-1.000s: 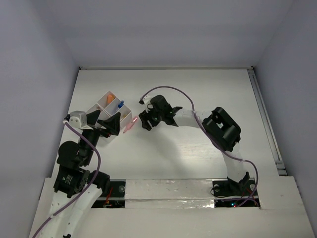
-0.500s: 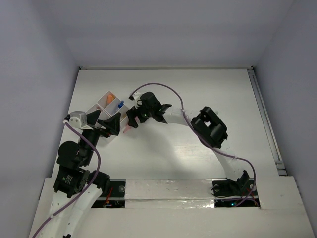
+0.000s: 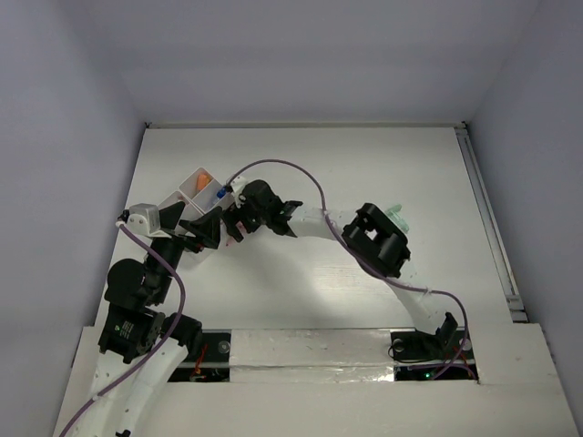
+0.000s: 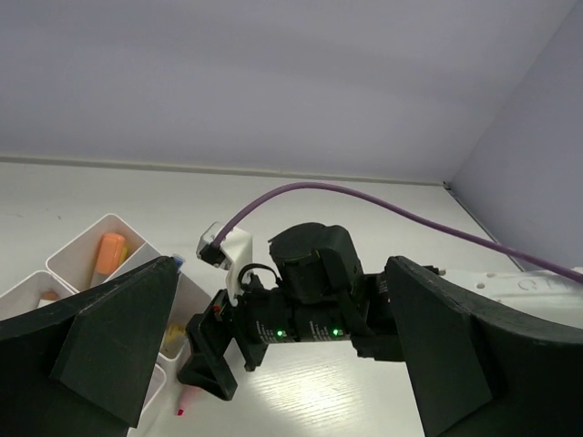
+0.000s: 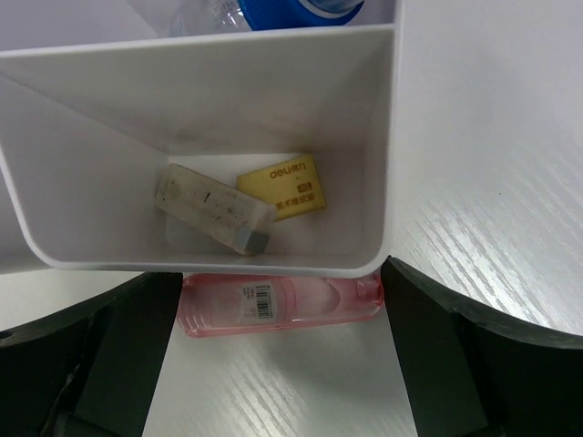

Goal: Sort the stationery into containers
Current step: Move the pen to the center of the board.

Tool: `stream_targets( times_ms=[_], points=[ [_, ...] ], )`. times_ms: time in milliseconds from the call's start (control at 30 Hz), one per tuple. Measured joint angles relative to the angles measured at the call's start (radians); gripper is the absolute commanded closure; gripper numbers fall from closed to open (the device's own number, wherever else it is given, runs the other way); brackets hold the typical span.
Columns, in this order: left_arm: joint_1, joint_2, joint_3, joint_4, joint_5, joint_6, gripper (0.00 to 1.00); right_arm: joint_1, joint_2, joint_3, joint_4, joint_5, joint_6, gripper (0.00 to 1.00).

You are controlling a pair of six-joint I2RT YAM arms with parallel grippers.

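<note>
The pink translucent marker-like piece (image 5: pixel 278 305), bearing a small barcode label, lies flat on the white table (image 5: pixel 474 182), at its left side, against an outer wall of the white plastic compartment tray (image 5: pixel 387 137). Inside that compartment lie a yellow eraser (image 5: pixel 284 188) printed "deli" and a grey-white eraser block (image 5: pixel 214 209). The right gripper (image 5: pixel 278 364) is spread wide, one finger at each end of the pink piece; contact cannot be told. The left gripper (image 4: pixel 282 328), just left of it, gapes and is empty.
</note>
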State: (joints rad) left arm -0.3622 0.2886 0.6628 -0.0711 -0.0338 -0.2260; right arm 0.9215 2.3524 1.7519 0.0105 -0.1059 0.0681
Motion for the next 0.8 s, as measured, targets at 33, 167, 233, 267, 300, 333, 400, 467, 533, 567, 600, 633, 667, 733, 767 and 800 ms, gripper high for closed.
stream_targets(
  times_ms=[33, 167, 233, 267, 300, 333, 400, 467, 533, 567, 600, 633, 667, 733, 767, 800],
  points=[
    [0.000, 0.000, 0.000, 0.000, 0.000, 0.000, 0.03, 0.003, 0.000, -0.005, 0.006, 0.026, -0.001, 0.06],
    [0.000, 0.000, 0.000, 0.000, 0.000, 0.000, 0.03, 0.015, -0.014, -0.055, 0.064, 0.126, 0.000, 0.07],
    [0.000, 0.000, 0.000, 0.000, 0.000, 0.000, 0.03, 0.019, -0.026, -0.088, 0.096, 0.174, 0.014, 0.07],
    [0.000, 0.000, 0.000, 0.000, 0.000, 0.000, 0.03, 0.020, -0.035, -0.109, 0.115, 0.201, 0.019, 0.08],
    [0.000, 0.000, 0.000, 0.000, 0.000, 0.000, 0.03, 0.020, -0.046, -0.130, 0.132, 0.229, 0.021, 0.08],
    [0.000, 0.000, 0.000, 0.000, 0.000, 0.000, 0.03, 0.020, -0.056, -0.150, 0.143, 0.256, 0.023, 0.08],
    [0.000, 0.000, 0.000, 0.000, 0.000, 0.000, 0.03, 0.019, -0.078, -0.192, 0.168, 0.301, 0.027, 0.09],
    [0.000, 0.000, 0.000, 0.000, 0.000, 0.000, 0.03, 0.019, -0.101, -0.231, 0.183, 0.346, 0.031, 0.10],
    [0.000, 0.000, 0.000, 0.000, 0.000, 0.000, 0.03, 0.018, -0.132, -0.285, 0.201, 0.386, 0.041, 0.11],
    [0.000, 0.000, 0.000, 0.000, 0.000, 0.000, 0.03, 0.018, -0.150, -0.310, 0.204, 0.405, 0.047, 0.12],
    [0.000, 0.000, 0.000, 0.000, 0.001, 0.000, 0.03, 0.017, -0.167, -0.336, 0.208, 0.422, 0.055, 0.13],
    [0.000, 0.000, 0.000, 0.000, 0.001, -0.001, 0.03, 0.016, -0.184, -0.362, 0.211, 0.438, 0.066, 0.14],
    [0.000, 0.000, 0.000, 0.000, 0.002, -0.001, 0.03, 0.016, -0.204, -0.389, 0.208, 0.455, 0.078, 0.15],
    [0.000, 0.000, 0.000, 0.000, 0.006, -0.001, 0.03, 0.016, -0.245, -0.443, 0.187, 0.489, 0.107, 0.17],
    [0.002, 0.000, 0.000, 0.000, 0.008, -0.003, 0.03, 0.016, -0.260, -0.470, 0.166, 0.499, 0.130, 0.18],
    [0.005, 0.000, 0.000, 0.000, 0.009, -0.004, 0.03, 0.015, -0.280, -0.497, 0.159, 0.509, 0.164, 0.18]
  ],
)
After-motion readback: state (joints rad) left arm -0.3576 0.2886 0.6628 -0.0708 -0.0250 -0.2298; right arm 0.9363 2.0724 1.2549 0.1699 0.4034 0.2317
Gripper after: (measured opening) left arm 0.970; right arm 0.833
